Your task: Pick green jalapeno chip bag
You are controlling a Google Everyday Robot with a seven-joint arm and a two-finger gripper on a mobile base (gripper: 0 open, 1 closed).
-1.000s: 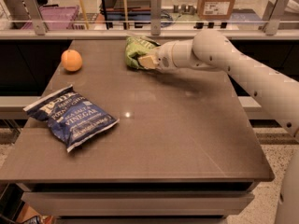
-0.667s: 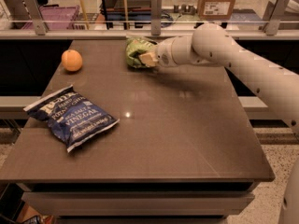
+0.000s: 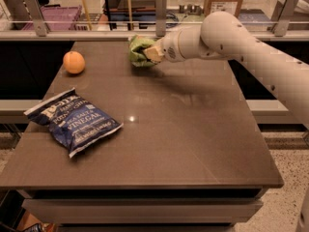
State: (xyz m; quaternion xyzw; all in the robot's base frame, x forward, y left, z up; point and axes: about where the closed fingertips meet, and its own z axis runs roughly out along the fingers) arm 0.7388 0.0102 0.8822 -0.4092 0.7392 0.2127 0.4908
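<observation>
The green jalapeno chip bag (image 3: pixel 139 50) is at the far middle of the table, crumpled, with its right side against my gripper (image 3: pixel 152 53). The gripper reaches in from the right on the white arm (image 3: pixel 217 35) and is shut on the bag's right edge. One tan finger (image 3: pixel 154 52) shows against the bag. The bag sits slightly raised, with a thin shadow under it on the table top. The bag's reddish mark is hidden.
A dark blue bag lettered "VINEGAR" (image 3: pixel 72 120) lies at the front left. A round orange fruit (image 3: pixel 74 62) sits at the far left. The brown table (image 3: pixel 183 129) ends at a rail with metal posts (image 3: pixel 161 8) at the back.
The arm has swung up. The green bag has moved with the gripper, slightly up and left, and looks more bunched.
</observation>
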